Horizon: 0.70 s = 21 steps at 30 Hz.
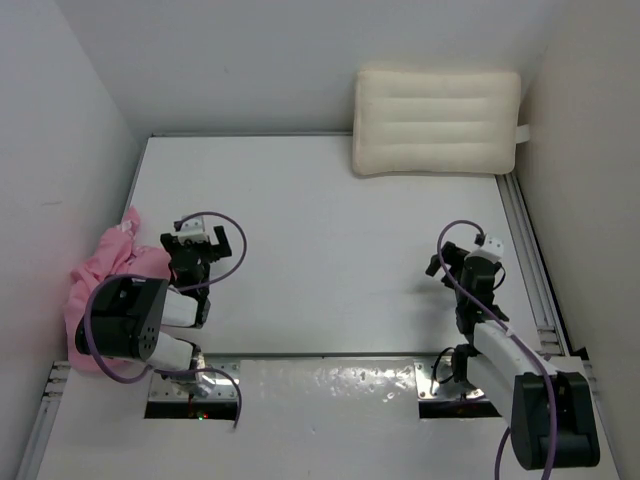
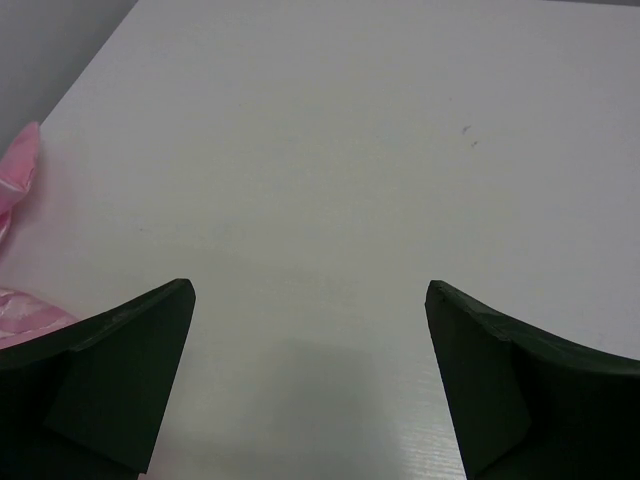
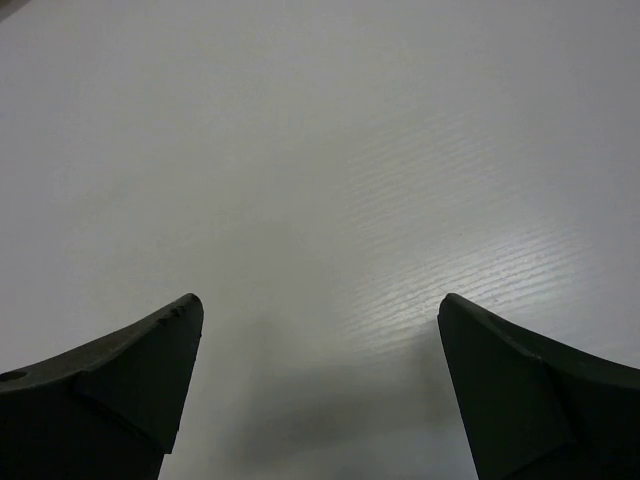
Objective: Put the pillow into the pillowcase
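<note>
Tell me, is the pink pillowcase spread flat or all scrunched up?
Scrunched up. The pillowcase lies in a crumpled heap at the left edge of the table, not laid flat.

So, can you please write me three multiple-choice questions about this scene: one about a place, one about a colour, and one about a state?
1. Where on the table does the pillow lie?
A. At the far right corner
B. At the near left edge
C. Between the two arms

2. What colour is the pillowcase?
A. Blue
B. Pink
C. Green

3. In what state are the left gripper and the right gripper?
A. Both open, holding nothing
B. Left one shut on the pillowcase
C. Right one shut on the pillow

Answers:
1. A: the top view shows the pillow far from the arms, on the right side.
2. B: the crumpled cloth by the left arm is pink.
3. A: each wrist view shows fingers wide apart with only bare table between them.
</note>
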Available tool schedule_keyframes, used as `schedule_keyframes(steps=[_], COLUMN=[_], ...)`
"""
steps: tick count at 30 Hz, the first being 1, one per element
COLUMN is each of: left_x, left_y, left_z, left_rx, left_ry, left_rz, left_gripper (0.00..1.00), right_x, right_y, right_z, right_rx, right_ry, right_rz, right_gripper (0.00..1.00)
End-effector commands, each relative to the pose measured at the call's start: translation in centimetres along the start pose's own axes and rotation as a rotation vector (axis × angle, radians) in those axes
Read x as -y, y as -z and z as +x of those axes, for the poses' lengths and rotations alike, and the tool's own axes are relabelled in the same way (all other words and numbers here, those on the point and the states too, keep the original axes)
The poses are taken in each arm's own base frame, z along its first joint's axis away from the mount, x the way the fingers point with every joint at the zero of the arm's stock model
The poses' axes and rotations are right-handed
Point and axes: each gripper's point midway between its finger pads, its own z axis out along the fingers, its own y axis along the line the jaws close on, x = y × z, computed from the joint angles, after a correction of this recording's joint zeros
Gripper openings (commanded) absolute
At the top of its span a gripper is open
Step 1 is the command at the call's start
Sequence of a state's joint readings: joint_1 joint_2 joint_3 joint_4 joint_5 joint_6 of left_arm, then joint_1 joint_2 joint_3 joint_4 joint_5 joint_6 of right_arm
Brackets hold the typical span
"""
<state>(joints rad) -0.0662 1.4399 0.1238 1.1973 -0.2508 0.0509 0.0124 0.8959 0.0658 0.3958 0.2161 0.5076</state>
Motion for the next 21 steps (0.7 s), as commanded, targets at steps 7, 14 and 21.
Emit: schedule_keyframes(steps=[7,14,21], left_x=[0.7,1.3,2.9], left_y=[-0.6,-2.9,-3.9], left_z=[-2.6,-4.6,-11.9], left_rx=[0.086,0.042,0.118], left_ry=[-0.003,-0.02,-0.207], left_rz=[0.043,0.055,0.18], left_gripper=[1.0,1.0,1.0], right_x=[-0.9,-4.0,-7.3], right_y=[-0.6,-0.4,-1.6], right_z=[-2.9,-5.8,-8.3], right_rx=[0.022,0.12,0.084], right_ry=[0.131,0.22,0.299], right_rz=[-0.014,-0.145,-0.195], right_gripper=[0.99,0.99,0.99])
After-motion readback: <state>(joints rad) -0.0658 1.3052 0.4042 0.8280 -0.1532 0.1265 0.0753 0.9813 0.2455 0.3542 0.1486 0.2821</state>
